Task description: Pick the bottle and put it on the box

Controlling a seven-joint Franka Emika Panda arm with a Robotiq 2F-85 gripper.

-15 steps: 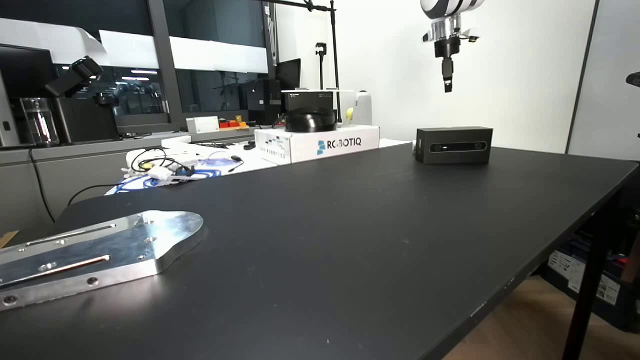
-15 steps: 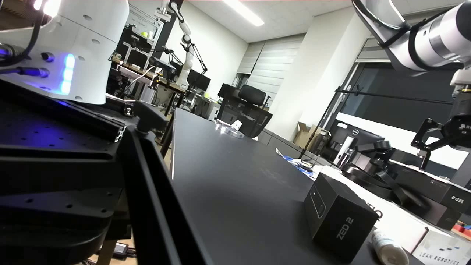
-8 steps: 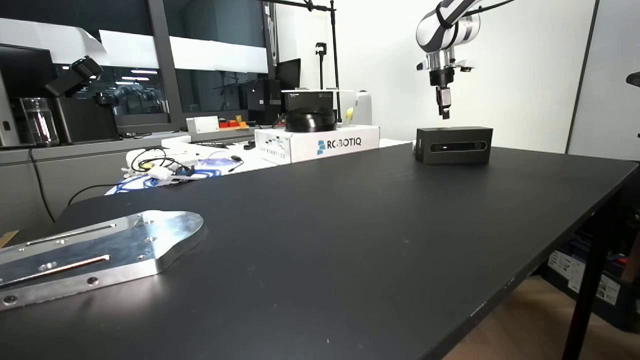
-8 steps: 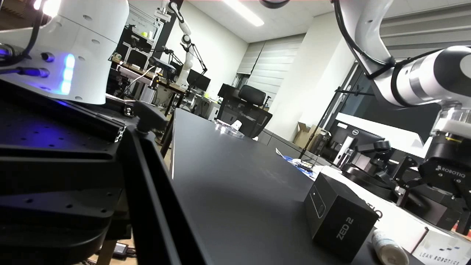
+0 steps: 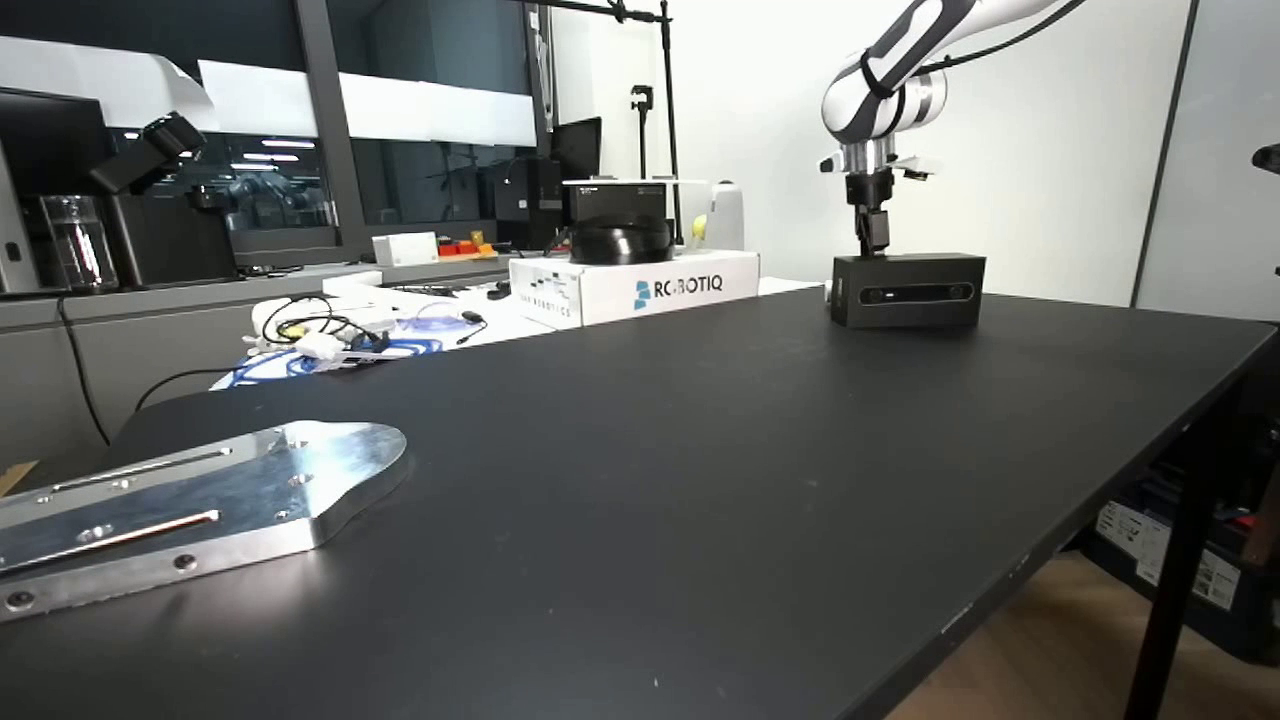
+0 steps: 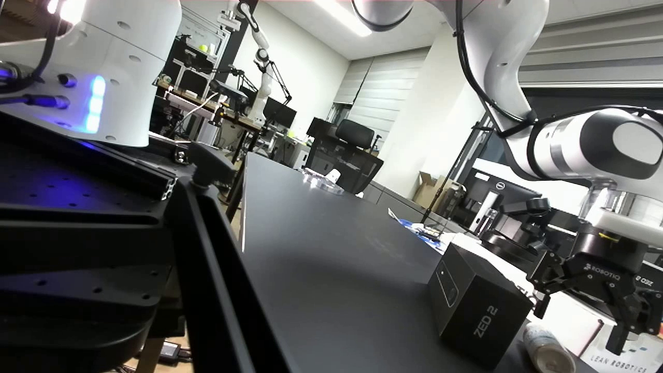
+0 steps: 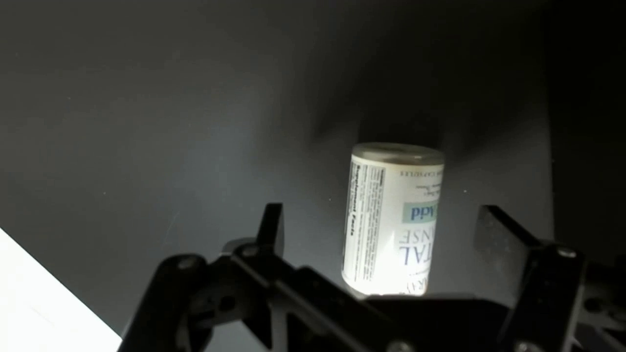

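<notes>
The white bottle [image 7: 386, 230] lies on its side on the dark table, its label facing up in the wrist view. It also shows in an exterior view [image 6: 543, 346], between the black box [image 6: 481, 311] and the white carton. In an exterior view the box [image 5: 908, 292] hides nearly all of the bottle. My gripper [image 7: 381, 209] is open and empty, fingers pointing down. In the wrist view the bottle appears between the two fingers, with gaps on both sides. In an exterior view the gripper [image 6: 579, 325] hangs above the bottle, apart from it.
A long white carton [image 5: 670, 288] with ROBOTIQ lettering stands beside the table, carrying a black round object [image 5: 622, 240]. A shiny metal plate [image 5: 200, 490] lies at the table's near left. Loose cables [image 5: 330, 340] lie to the left. The table edge [image 5: 1000, 590] runs along the right.
The arm has come down. My gripper has dropped from high above the table to just above the bottle, behind the box in an exterior view. The bottle and box have not moved.
</notes>
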